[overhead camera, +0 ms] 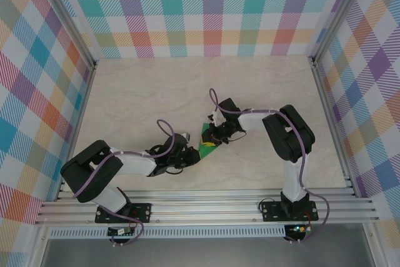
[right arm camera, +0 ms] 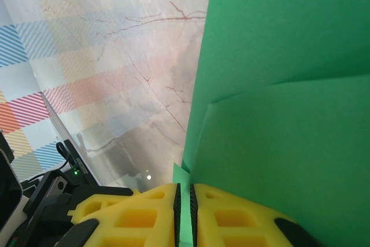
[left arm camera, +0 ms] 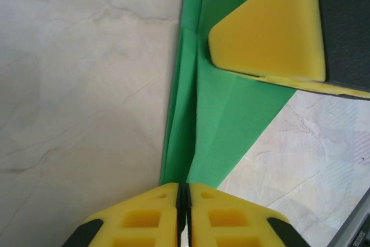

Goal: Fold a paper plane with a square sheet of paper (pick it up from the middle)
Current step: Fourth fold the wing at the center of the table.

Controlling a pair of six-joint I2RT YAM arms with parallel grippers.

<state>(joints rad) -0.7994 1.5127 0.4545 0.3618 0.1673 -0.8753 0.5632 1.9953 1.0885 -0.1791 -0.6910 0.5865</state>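
Observation:
The green paper [overhead camera: 206,137], folded into layered flaps with a centre crease, lies on the marble table [overhead camera: 156,92] between my two grippers. My left gripper [overhead camera: 196,151] grips its near-left end; in the left wrist view its yellow jaws [left arm camera: 182,188] are shut on the paper's crease [left arm camera: 231,108]. My right gripper [overhead camera: 214,142] holds it from the right. In the right wrist view that gripper [right arm camera: 185,189] is shut on a thin green edge, with the paper [right arm camera: 289,85] rising in front. One of the right gripper's yellow fingers [left arm camera: 272,27] lies against the paper.
Checked walls [overhead camera: 206,10] close in the table at the back and on both sides. An aluminium rail [overhead camera: 206,207] with both arm bases runs along the near edge. Bare table lies behind and to the left of the paper.

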